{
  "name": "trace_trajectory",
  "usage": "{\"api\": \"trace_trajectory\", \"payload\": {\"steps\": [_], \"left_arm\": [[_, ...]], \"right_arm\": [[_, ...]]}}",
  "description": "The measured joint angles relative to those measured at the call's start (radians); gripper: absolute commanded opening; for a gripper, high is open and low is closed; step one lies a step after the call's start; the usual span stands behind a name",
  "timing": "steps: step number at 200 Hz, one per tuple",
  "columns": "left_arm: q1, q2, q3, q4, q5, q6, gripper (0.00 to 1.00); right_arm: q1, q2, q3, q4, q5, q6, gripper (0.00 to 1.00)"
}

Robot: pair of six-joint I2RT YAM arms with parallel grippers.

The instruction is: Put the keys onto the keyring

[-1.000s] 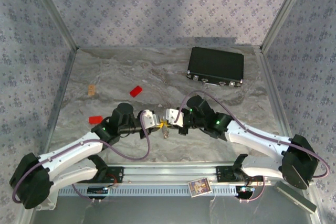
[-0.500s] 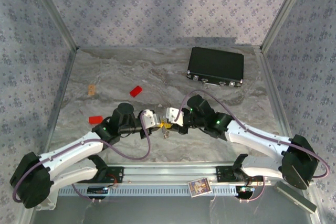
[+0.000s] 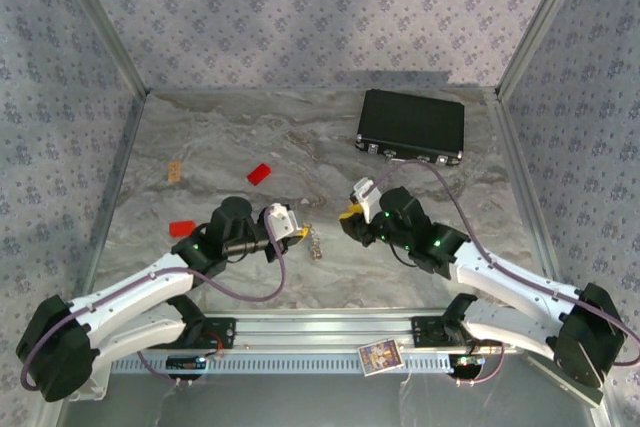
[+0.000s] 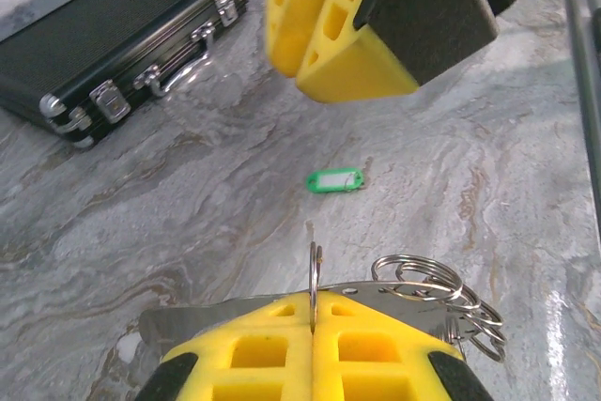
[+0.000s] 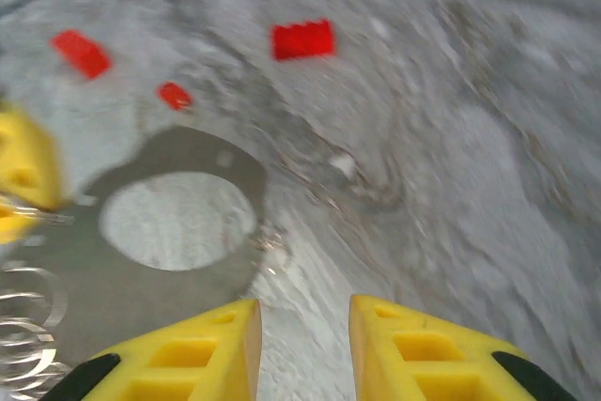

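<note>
Overhead, a grey marbled table point(image 3: 220, 137) sits boxed by patterned walls point(image 3: 300, 7), a black case point(image 3: 411, 127) at far right. Reaching inward from either side, the left gripper point(image 4: 313, 312) pinches the keyring point(image 4: 315, 265) upright; the right gripper point(image 5: 305, 312) gapes, empty. The left wrist view picks out the green key point(image 4: 335, 179) lying on the marble beyond the ring.

1. No legible text, brand or number anywhere.
2. Small printed card point(image 3: 380, 357), 6 o'clock in the top view: colour print, too small to read.
3. Green key point(image 4: 335, 179), centre of the left wrist view: white label insert, nothing readable on it.
</note>
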Motion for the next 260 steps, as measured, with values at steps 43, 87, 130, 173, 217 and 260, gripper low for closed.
{"api": "trace_trajectory", "payload": {"steps": [43,87,130,173,217,260], "left_arm": [[0.000,-0.008,0.000,0.000,-0.044,-0.062,0.00],[0.000,-0.021,0.000,-0.002,-0.074,-0.092,0.00],[0.000,-0.019,0.002,-0.011,-0.077,-0.095,0.00],[0.000,-0.019,0.024,-0.037,-0.076,-0.078,0.00],[0.000,-0.018,0.049,-0.046,-0.072,-0.060,0.00],[0.000,-0.010,0.050,-0.050,-0.072,-0.053,0.00]], "right_arm": [[-0.003,0.109,0.076,-0.246,0.137,0.343,0.32],[-0.043,0.231,0.085,-0.383,0.113,0.453,0.31],[-0.063,0.396,0.149,-0.432,0.083,0.414,0.33],[-0.084,0.515,0.262,-0.476,0.059,0.267,0.33],[-0.085,0.558,0.294,-0.532,0.072,0.163,0.33],[-0.085,0.582,0.298,-0.556,0.080,0.115,0.30]]}}
